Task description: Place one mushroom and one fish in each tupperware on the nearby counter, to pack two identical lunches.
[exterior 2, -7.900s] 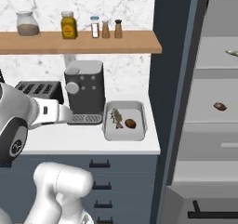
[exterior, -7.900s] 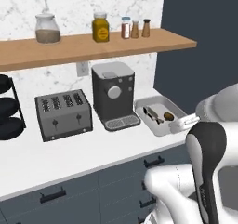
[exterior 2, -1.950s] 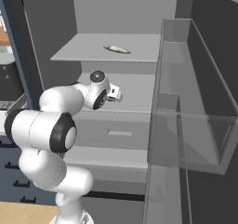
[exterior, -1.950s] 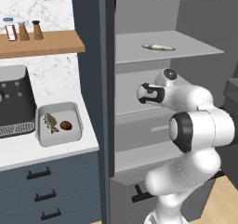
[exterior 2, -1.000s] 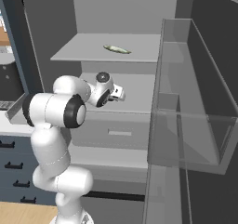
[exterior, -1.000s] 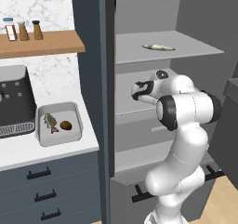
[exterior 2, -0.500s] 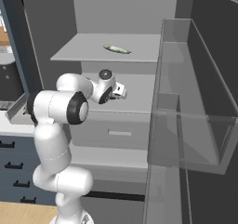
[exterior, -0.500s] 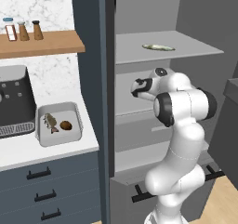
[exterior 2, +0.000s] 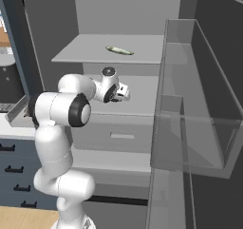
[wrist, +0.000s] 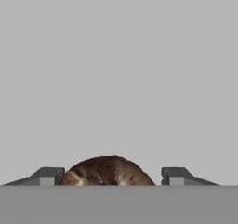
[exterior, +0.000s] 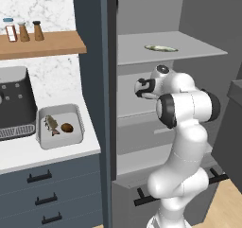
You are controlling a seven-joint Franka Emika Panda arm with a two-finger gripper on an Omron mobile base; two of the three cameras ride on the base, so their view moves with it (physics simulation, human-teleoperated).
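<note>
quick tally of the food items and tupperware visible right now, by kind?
Fish: 2, one in the tupperware on the counter, at; one on the fridge's upper shelf.
Mushrooms: 2, one in the tupperware; one between the gripper fingertips.
Tupperware: 1.
Total: 5.

Wooden wall shelf: holds spice shakers.
Coffee machine: dark, below the shelf.
Open fridge door: clear bin.
</note>
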